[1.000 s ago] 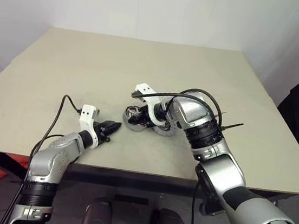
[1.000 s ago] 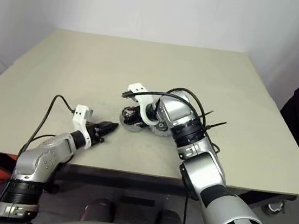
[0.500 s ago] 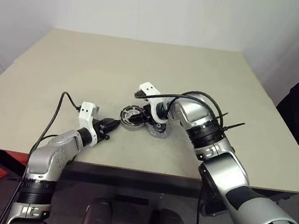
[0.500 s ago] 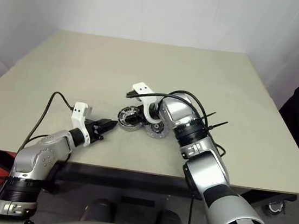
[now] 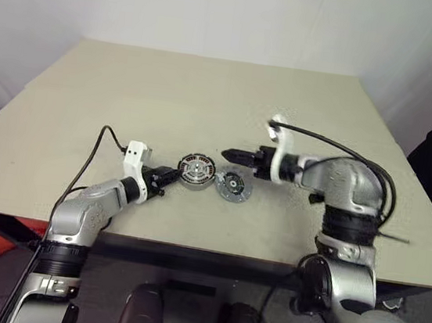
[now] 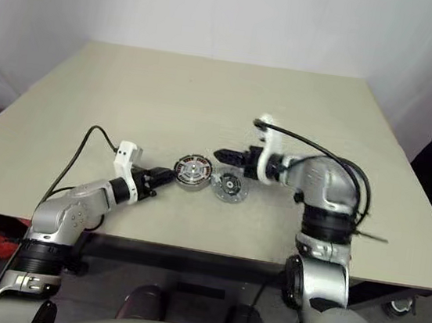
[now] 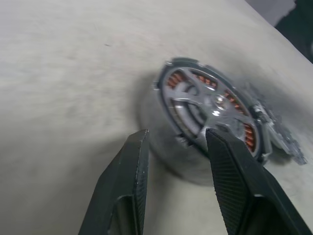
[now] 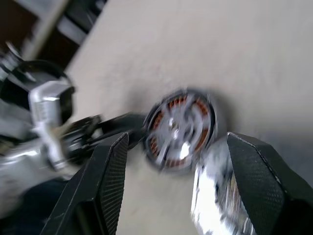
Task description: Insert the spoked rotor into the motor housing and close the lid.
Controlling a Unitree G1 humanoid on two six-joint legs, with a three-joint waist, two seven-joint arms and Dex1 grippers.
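Table point(image 5: 209, 90): your largest item; beige, matte, square; pale walls behind it and a dark shape at the far right edge of the head views.

Right arm: reaches in from your right, forearm bent across the table, a black cable looping over it; right gripper point(image 5: 231, 155) points toward your left, hanging just above the table beyond the lid; its fingers point(image 8: 105, 181) stand wide apart with nothing between them.

Left arm: comes up from the near left edge, forearm low, white wrist block on top, a cable trailing back; left gripper point(image 5: 168, 178) points toward your right, low over the table, its tips just beside the housing's near-left wall; its fingers point(image 7: 128, 181) are partly open, the housing's rim ahead of the gap and not gripped.

Motor housing point(image 5: 197, 169): round grey cup near the table's middle, slightly toward the near edge; sits flat, open face up, its axis upright; copper windings show through a spoked face in the left wrist view; you cannot tell whether that face is the rotor.

Lid point(image 5: 233, 186): flat grey disc with cut-outs and a dark centre; sits tilted just to the right of the housing, one edge up against it; below the right gripper's tips.
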